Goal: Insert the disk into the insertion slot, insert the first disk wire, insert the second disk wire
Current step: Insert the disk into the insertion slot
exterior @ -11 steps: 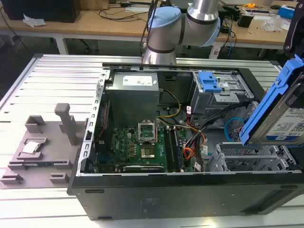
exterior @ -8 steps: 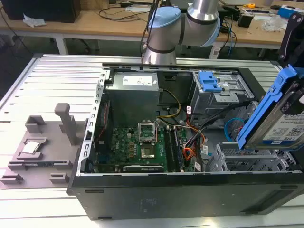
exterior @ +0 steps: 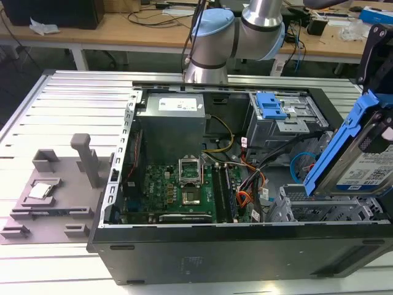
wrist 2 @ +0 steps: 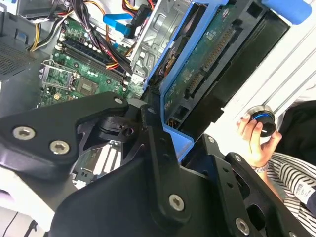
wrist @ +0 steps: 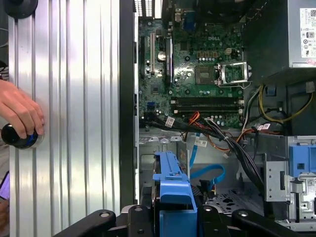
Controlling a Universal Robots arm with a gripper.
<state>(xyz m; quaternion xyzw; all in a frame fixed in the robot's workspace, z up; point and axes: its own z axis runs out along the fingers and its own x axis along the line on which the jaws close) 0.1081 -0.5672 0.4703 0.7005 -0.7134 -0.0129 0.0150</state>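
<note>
My gripper [wrist: 175,223] is clamped on the flat silver hard drive in its bright blue plastic carrier [exterior: 367,167]. It holds it tilted in the air just above the silver perforated-metal drive cage [exterior: 319,209], at the exterior view's right. I judge no step finished: the drive sits outside the cage, and the thin blue cable [exterior: 298,165] lies loose in the case, so both wires are left to do.

No text legible enough to record except "DELL" on the motherboard. Print-bearing surfaces noted:
- white-and-blue label [exterior: 367,175] on the disk [exterior: 355,157], lines too small to tell
- white sticker [exterior: 181,103] on top of the power supply [exterior: 172,132] (seen again in the first wrist view, characters too small there as well)
- small white lettering on the motherboard [wrist: 197,52]
- white tags [wrist: 169,121] on the cables [wrist: 232,143]
</note>
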